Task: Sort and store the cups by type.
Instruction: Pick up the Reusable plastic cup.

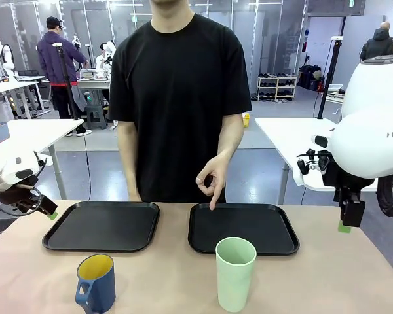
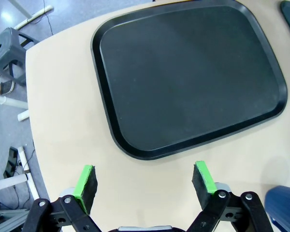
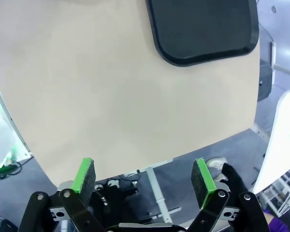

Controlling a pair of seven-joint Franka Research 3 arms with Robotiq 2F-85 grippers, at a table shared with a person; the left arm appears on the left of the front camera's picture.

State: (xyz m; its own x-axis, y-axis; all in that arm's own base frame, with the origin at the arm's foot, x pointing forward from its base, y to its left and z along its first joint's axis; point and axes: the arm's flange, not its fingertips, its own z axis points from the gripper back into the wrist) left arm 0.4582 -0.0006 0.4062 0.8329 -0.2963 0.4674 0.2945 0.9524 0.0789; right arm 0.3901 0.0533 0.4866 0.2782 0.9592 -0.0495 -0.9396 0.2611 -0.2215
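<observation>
A dark blue mug (image 1: 95,284) with a handle and yellow inside stands near the front left of the table; its blue side shows at the corner of the left wrist view (image 2: 284,209). The tall pale mint-green tumbler (image 1: 235,273) stands front centre, just before the right tray (image 1: 242,228). A person's hand (image 1: 211,178) points a finger down at that tray's far edge. My left gripper (image 2: 145,181) hangs open over the table's left edge beside the left tray (image 2: 188,72). Open too, my right gripper (image 3: 144,180) hovers over the table near its right edge.
Two empty black trays lie side by side, the left tray (image 1: 103,226) and the right one (image 3: 203,29). A person in a black shirt (image 1: 178,98) stands at the far side. A grey stool (image 2: 7,48) sits on the floor beyond the left table edge.
</observation>
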